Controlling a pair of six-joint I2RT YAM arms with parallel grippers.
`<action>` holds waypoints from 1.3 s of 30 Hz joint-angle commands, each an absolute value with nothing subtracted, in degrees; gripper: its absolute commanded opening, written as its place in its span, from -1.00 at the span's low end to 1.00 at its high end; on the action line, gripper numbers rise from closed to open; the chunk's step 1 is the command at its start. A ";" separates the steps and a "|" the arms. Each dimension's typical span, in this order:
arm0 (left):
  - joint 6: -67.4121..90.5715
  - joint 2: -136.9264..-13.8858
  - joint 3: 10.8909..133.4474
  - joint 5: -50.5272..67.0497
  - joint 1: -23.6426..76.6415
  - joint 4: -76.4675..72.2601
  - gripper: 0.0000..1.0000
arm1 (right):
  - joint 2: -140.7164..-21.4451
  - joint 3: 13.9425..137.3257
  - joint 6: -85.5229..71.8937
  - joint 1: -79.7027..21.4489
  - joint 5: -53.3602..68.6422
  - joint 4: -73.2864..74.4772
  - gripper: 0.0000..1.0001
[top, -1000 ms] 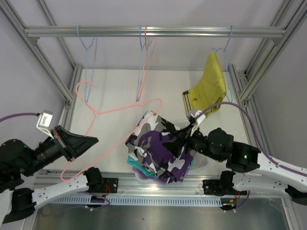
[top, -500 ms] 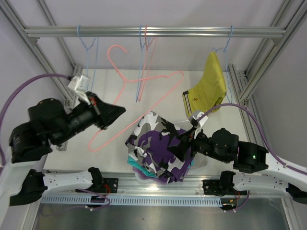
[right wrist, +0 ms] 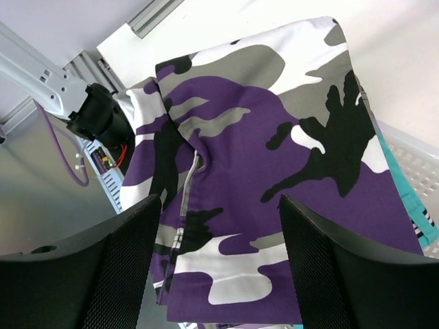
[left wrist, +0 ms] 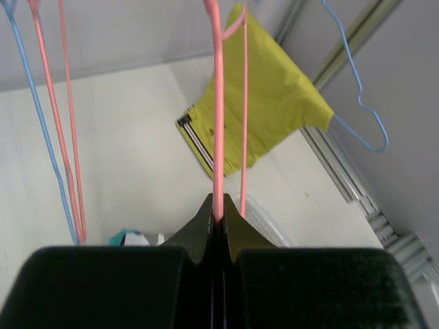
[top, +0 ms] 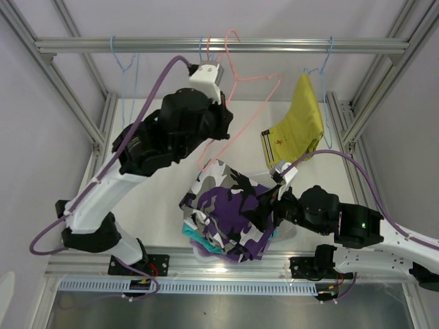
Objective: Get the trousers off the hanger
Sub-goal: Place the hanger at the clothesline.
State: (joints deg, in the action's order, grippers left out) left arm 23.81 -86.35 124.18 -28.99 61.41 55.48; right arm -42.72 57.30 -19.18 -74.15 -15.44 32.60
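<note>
Purple camouflage trousers [top: 230, 212] crumpled on top, teal pair [top: 199, 237] beneath, mustard trousers [top: 302, 123] hanging.

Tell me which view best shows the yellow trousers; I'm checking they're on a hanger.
Top external: the yellow trousers hang whole from a blue hanger on the rail. Left wrist shows them closer, but crossed by the pink hanger. Right wrist shows none of them, only purple camouflage trousers and part of the teal pair.
</note>
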 commanded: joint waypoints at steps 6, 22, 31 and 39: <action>16.35 -97.64 137.28 -39.90 61.52 51.34 -0.99 | -40.61 52.48 -18.11 -74.44 -16.35 29.71 0.51; 11.78 -108.63 141.41 -46.05 57.40 45.62 -0.99 | -38.67 44.39 -17.05 -73.57 -10.64 24.18 0.56; 11.86 -112.49 141.33 -43.60 54.41 41.31 -0.99 | -40.69 41.92 -16.79 -72.07 -4.66 20.92 0.56; 13.36 -115.75 141.59 -38.85 52.21 39.29 -0.99 | -41.57 42.01 -16.52 -71.54 -3.08 20.65 0.56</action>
